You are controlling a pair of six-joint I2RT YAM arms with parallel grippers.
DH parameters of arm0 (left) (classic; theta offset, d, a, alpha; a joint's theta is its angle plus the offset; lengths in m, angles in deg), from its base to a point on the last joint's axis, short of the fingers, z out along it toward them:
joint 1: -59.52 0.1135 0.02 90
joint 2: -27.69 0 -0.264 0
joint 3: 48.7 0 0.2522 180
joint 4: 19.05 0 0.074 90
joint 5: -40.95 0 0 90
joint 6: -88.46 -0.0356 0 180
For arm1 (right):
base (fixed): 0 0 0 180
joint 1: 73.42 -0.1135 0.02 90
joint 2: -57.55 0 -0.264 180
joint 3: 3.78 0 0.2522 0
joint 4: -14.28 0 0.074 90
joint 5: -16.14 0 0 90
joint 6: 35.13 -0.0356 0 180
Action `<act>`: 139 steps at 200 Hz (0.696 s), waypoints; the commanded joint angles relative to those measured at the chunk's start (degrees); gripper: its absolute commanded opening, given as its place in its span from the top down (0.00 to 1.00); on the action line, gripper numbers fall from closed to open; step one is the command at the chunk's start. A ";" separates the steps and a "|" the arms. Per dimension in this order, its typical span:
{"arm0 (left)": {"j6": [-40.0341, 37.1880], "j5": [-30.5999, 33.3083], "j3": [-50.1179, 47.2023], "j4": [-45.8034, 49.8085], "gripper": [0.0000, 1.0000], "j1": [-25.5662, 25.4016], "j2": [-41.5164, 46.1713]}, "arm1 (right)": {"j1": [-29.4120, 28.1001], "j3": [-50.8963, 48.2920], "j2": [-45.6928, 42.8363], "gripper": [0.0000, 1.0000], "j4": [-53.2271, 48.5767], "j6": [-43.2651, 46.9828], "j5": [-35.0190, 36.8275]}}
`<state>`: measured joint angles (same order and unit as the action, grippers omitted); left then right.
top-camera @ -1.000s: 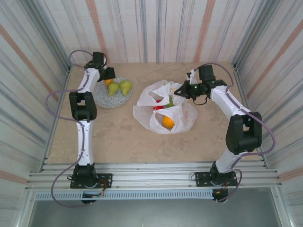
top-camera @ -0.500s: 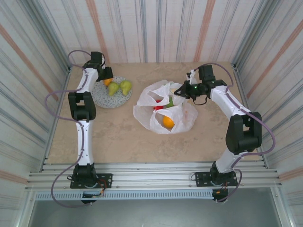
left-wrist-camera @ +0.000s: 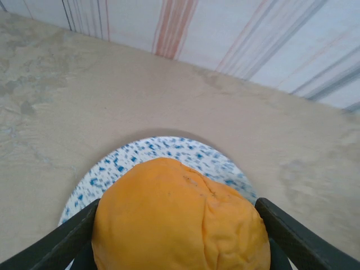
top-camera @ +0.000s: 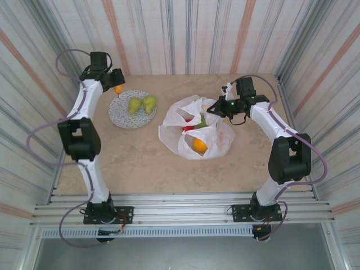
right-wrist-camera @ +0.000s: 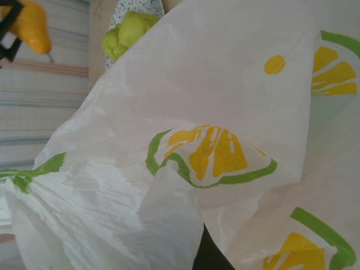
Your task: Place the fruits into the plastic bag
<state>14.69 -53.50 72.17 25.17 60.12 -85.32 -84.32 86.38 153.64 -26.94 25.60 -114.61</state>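
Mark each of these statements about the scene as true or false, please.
1. The left gripper holds a yellow-orange fruit. True.
2. Three green pears lie on the plate. False: there are two green pears.
3. The right gripper is at the edge of the plastic bag. True.
4. The plastic bag has nothing inside. False: an orange and a red piece show through its opening.
5. In the top view, the plate is to the right of the plastic bag. False: it is to the left of it.
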 commanded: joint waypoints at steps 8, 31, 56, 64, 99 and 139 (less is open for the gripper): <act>8.81 -7.99 -16.81 -13.16 0.41 -1.89 15.17 | 0.16 1.34 -1.45 1.00 -0.75 1.11 0.10; 11.60 -10.73 -28.19 -17.63 0.42 -5.36 24.99 | 0.15 1.82 -1.22 1.00 -0.74 1.13 0.10; 11.00 -10.56 -36.72 -16.89 0.42 -10.33 34.54 | 0.26 1.98 -1.10 1.00 -0.77 1.09 -0.03; 10.68 -10.72 -39.45 -17.09 0.42 -12.02 37.68 | 0.35 1.91 -1.14 1.00 -0.76 1.18 -0.09; 9.56 -12.65 -49.04 -19.25 0.41 -22.57 45.48 | 0.57 1.74 -0.98 1.00 -0.71 1.32 -0.07; 2.26 -12.02 -49.17 -22.81 0.41 -35.15 38.87 | -0.24 1.12 -0.60 1.00 0.55 0.35 -0.21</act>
<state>22.65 -65.06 22.25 5.52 29.50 -41.72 -84.18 86.41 153.56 -26.81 25.55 -114.61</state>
